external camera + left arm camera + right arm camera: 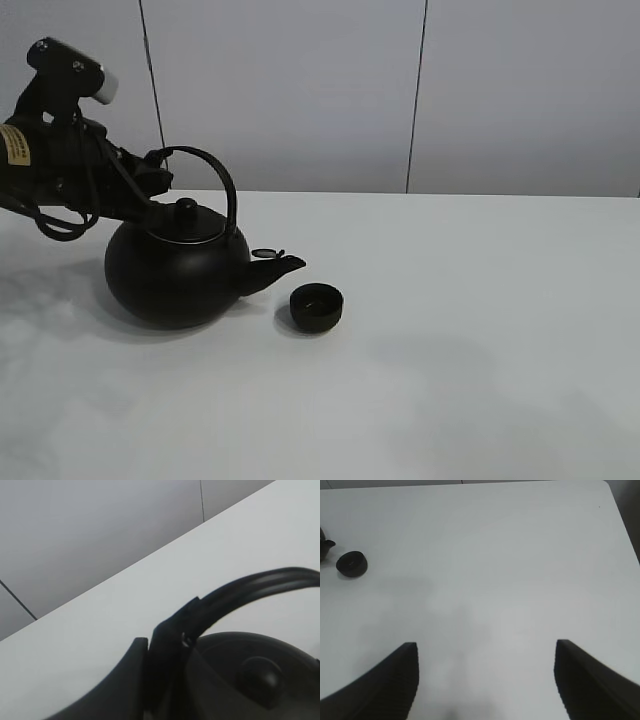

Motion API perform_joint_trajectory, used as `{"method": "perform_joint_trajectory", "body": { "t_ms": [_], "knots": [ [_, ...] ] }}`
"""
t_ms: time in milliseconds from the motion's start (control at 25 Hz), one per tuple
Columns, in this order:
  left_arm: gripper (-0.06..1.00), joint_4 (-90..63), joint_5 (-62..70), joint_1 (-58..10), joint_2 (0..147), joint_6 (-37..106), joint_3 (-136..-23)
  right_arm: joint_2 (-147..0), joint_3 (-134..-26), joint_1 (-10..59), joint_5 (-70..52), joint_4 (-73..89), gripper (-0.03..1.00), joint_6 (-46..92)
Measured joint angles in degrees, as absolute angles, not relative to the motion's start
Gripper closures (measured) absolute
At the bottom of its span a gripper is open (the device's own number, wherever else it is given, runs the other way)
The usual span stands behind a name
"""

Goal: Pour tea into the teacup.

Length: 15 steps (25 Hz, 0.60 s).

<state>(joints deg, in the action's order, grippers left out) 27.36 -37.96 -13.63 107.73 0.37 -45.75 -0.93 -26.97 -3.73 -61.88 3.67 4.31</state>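
Observation:
A big black kettle [178,268] with an arched handle [222,178] stands on the white table [460,330], its spout [283,266] pointing right. The small black teacup [317,307] sits on the table just right of and below the spout tip. My left gripper [158,178] is shut on the left end of the handle; in the left wrist view the gripper [167,645] clamps the handle [250,587] above the lid knob [260,677]. My right gripper [485,680] is open and empty over bare table, far from the teacup [351,564].
A grey panelled wall [400,90] stands behind the table's far edge. The table's right corner [605,485] shows in the right wrist view. The right arm is outside the exterior view.

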Motion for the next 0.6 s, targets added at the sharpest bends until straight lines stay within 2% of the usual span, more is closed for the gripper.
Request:
{"method": "perform_joint_trajectory", "body": {
  "t_ms": [600],
  "knots": [
    [0.83, 28.2, -34.9, -15.0, 107.8, 0.3, -48.1, -0.9, -27.0, -3.7, -61.9, 3.7, 0.45, 4.3]
  ]
}}
